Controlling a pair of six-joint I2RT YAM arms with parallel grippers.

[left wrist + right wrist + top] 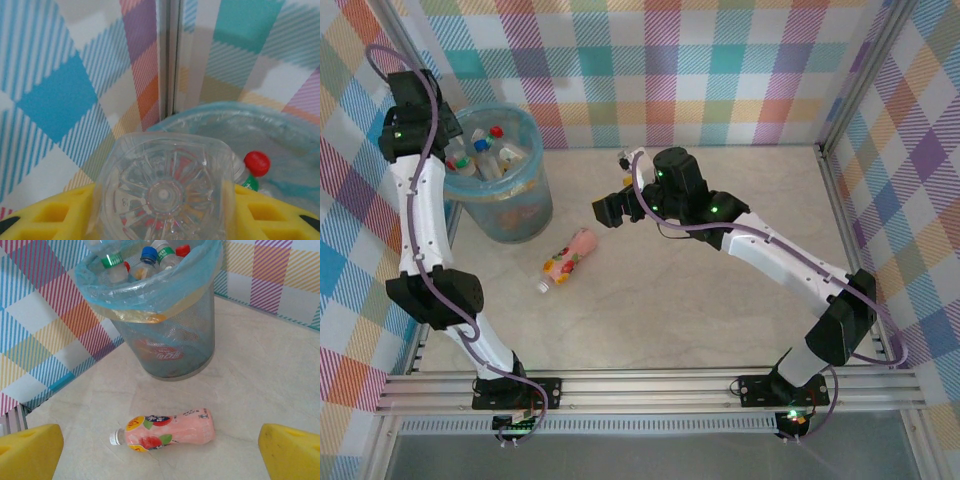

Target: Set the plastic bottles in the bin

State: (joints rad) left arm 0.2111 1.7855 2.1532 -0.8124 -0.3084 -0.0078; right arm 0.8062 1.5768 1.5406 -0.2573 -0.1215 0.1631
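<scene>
At the far left, the left gripper [162,200] was part-way closed on a clear bottle [162,192]. Its yellow fingers [55,217] pressed on either side of the body, and the bottle's moulded base faced the wrist camera. It hung near the checked wall [60,100], with the bin [505,205] just beyond and below it, and a red cap [257,163] showed inside the blue liner. Whether the clear bottle was already fully over the rim could not be told from these views. The bin stood in the far-left corner of the table [720,320] and already held several bottles [145,260]. Just to its right and a little nearer the arm bases, one pink bottle [568,258] lay flat on the table, apart from the bin. Its long axis ran on a diagonal, with the white cap toward the near left and the base toward the far right. To the right of that, the right gripper [610,208] hung above the table with its jaws spread wide and nothing between them. It was clearly the nearer hand to the pink bottle, which lay near it toward the near left. Seen from the right wrist, the pink bottle lay crosswise ahead of the fingers [30,450], cap to the left, so its length ran almost along the line from one finger to the other. The grasp probably turned on that, since the wrist would likely need to roll until the jaws closed across the narrow body and not along it.
</scene>
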